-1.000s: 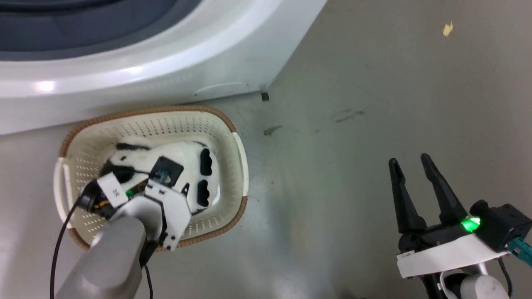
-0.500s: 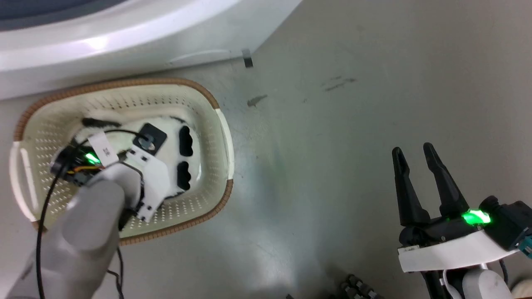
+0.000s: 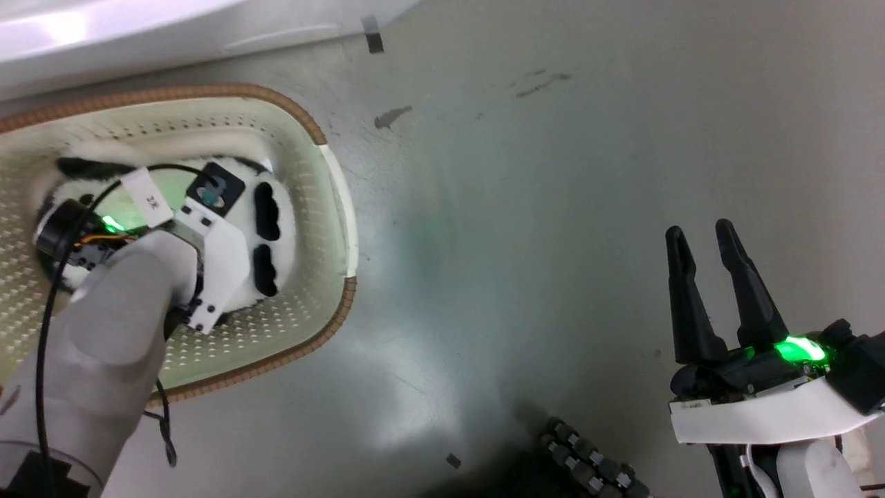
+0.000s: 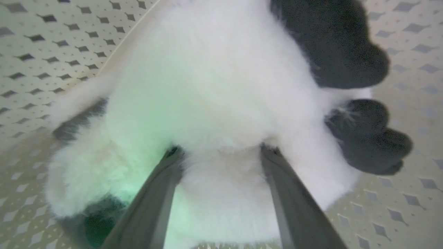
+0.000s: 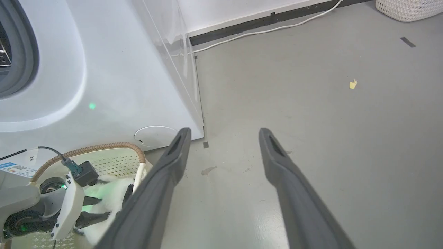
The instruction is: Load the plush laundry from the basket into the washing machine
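Left wrist view: left gripper (image 4: 219, 152), spread, straddles plush laundry (image 4: 207, 79).
Head view adds basket (image 3: 343, 207) rim; right gripper (image 3: 702, 238) parted.

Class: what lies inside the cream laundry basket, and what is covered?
A white plush toy with black patches lies inside the basket, with the left hand pushed into its fur. The toy and arm hide the bottom beneath.

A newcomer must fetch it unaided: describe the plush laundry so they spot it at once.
Find the white washing machine; on the grey floor at its foot sits a cream perforated basket with a brown woven-look rim. Inside lies the plush laundry, the left hand pushed into it. Fluffy white fur with black patches sets it apart from the plastic around it.
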{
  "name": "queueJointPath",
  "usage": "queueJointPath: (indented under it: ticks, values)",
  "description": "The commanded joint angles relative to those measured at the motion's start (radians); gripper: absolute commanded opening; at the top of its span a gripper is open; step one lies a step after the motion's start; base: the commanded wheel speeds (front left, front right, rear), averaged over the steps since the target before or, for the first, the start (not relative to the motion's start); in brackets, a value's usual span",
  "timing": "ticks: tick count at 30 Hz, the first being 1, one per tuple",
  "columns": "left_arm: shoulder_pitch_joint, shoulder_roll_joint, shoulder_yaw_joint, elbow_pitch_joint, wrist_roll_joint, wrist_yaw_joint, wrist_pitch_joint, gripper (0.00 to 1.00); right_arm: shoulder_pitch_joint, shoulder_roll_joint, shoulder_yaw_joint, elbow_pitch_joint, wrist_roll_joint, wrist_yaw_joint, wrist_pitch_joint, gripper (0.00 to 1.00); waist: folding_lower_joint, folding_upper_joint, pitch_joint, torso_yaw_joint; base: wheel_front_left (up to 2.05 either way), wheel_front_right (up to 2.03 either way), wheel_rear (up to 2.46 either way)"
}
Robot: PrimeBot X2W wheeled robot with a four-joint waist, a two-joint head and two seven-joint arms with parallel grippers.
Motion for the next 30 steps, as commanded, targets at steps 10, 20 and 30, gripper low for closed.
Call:
queueJointPath:
  ticks: [10, 20, 30]
  values:
    - [-0.022, 0.065, -0.026, 0.144, -0.090, 0.028, -0.069, 0.00, -0.076, -0.001, 0.042, 0.037, 0.039, -0.001, -0.029, 1.00, 0.0000, -0.0001, -0.015, -0.086, 0.00, 0.00, 0.00]
    - [0.089, -0.065, -0.009, 0.165, -0.173, 0.013, -0.245, 0.00, -0.047, -0.001, -0.064, 0.075, -0.122, -0.001, -0.031, 1.00, 0.0000, -0.0001, -0.312, 0.056, 0.00, 0.00, 0.00]
    - [0.227, -0.167, -0.020, 0.179, -0.210, -0.004, -0.485, 0.00, 0.058, -0.001, -0.125, 0.098, -0.233, -0.001, -0.031, 1.00, 0.0000, -0.0001, -0.602, 0.200, 0.00, 0.00, 0.00]
